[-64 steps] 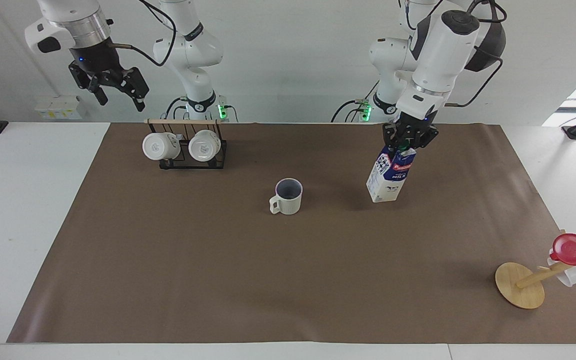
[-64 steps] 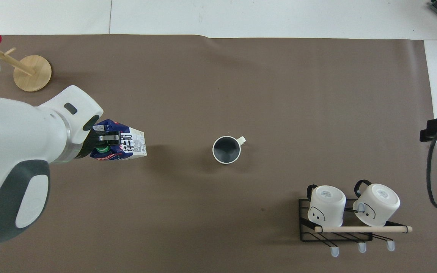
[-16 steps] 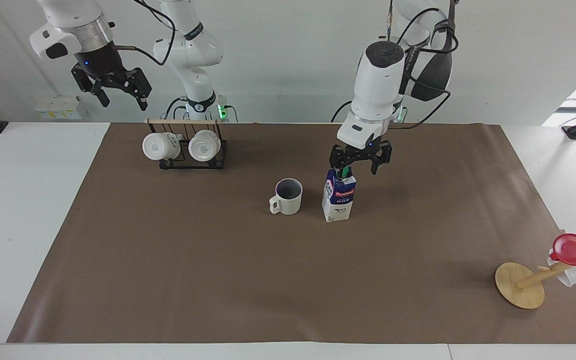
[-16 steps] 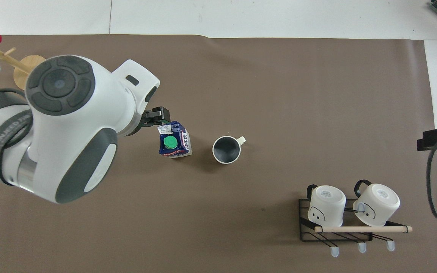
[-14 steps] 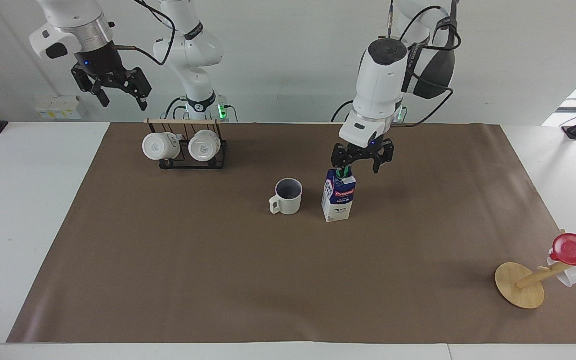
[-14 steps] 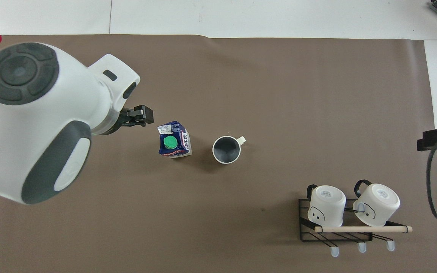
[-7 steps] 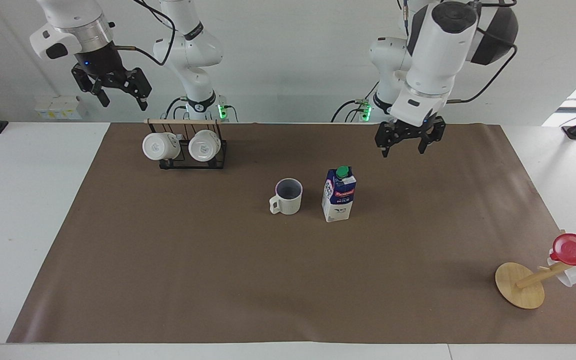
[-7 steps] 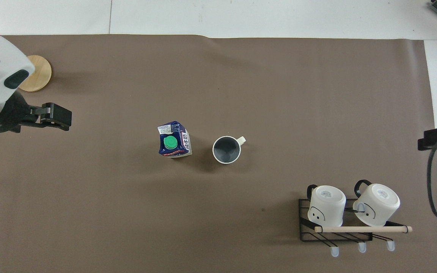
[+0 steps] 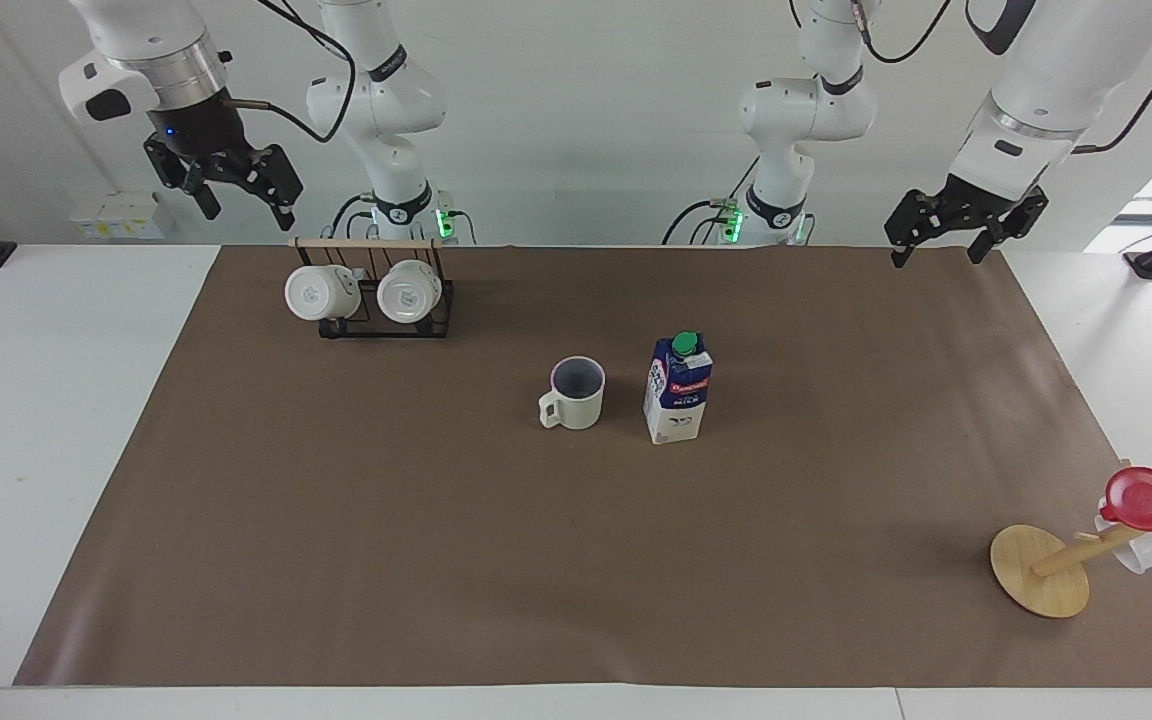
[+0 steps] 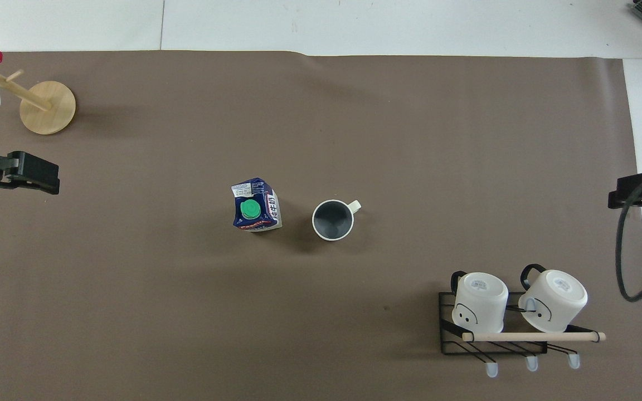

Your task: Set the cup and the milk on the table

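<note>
Milk (image 9: pixel 678 390): upright mid-table (image 9: pixel 336 560), just beside the cup, apparently not touching; stable on its base.
Cup (image 9: pixel 574 393): upright, toward the right arm's end from the milk.
Left tool (image 9: pixel 958 226): released, empty, raised over the table's edge, clear of both items.
Right tool (image 9: pixel 226 180): released, empty, waiting raised at the right arm's end of the table.
Task status: apparently complete.

Both arms raised, grippers empty.
Left gripper (image 9: pixel 946 240) hangs over the left arm's end of the counter, jaws spread apart. Right gripper (image 9: pixel 238 195) hangs high at the right arm's end, jaws spread, pointing down.
</note>
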`<state>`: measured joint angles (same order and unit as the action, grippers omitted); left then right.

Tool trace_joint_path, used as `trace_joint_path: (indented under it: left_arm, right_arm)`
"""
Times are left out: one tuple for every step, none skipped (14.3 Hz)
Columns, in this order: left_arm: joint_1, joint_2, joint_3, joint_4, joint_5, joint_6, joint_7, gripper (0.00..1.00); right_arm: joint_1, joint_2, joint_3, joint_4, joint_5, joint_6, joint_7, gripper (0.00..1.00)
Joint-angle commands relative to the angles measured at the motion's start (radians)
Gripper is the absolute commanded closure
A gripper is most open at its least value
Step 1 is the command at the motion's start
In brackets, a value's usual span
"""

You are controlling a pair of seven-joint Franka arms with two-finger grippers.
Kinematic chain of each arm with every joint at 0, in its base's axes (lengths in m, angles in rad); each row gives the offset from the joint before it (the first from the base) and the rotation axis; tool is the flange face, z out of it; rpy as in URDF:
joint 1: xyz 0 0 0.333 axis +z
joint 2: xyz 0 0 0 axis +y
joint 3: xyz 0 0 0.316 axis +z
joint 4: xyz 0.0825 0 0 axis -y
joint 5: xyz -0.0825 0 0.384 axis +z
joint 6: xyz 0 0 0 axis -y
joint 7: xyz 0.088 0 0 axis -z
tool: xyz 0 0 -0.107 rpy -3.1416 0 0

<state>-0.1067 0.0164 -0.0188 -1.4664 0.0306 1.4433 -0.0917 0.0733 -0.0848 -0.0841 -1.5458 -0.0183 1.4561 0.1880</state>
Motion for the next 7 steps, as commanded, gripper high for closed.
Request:
trace_joint_path:
  left_arm:
    - [0.019,-0.01,-0.009,0.009,-0.065,-0.023,0.013,0.0]
    - [0.022,-0.01,-0.009,0.008,-0.084,-0.023,0.012,0.0]
    - [0.022,-0.012,-0.009,0.008,-0.086,-0.021,0.012,0.0]
    - [0.022,-0.012,-0.009,0.008,-0.086,-0.023,0.013,0.0]
    - [0.022,-0.018,-0.009,0.008,-0.086,-0.023,0.013,0.0]
    - [0.022,-0.026,-0.01,0.005,-0.087,-0.023,0.015,0.0]
    - [0.022,-0.027,-0.012,0.003,-0.086,-0.023,0.013,0.0]
  right_arm:
    - [-0.003,0.0,0.004,-0.001,0.006,0.01,0.004,0.0]
    - [-0.003,0.003,0.004,0.006,0.003,0.004,-0.011,0.0]
    - [-0.003,0.003,0.001,0.007,0.0,0.0,-0.036,0.0]
    - [-0.004,0.0,-0.003,0.007,0.006,-0.008,-0.057,0.0]
    - [-0.004,0.0,-0.003,0.009,0.008,-0.008,-0.059,0.0]
    - [-0.004,0.0,-0.003,0.009,0.008,-0.003,-0.056,0.0]
    - [-0.004,-0.001,-0.005,0.004,0.0,0.001,-0.053,0.0]
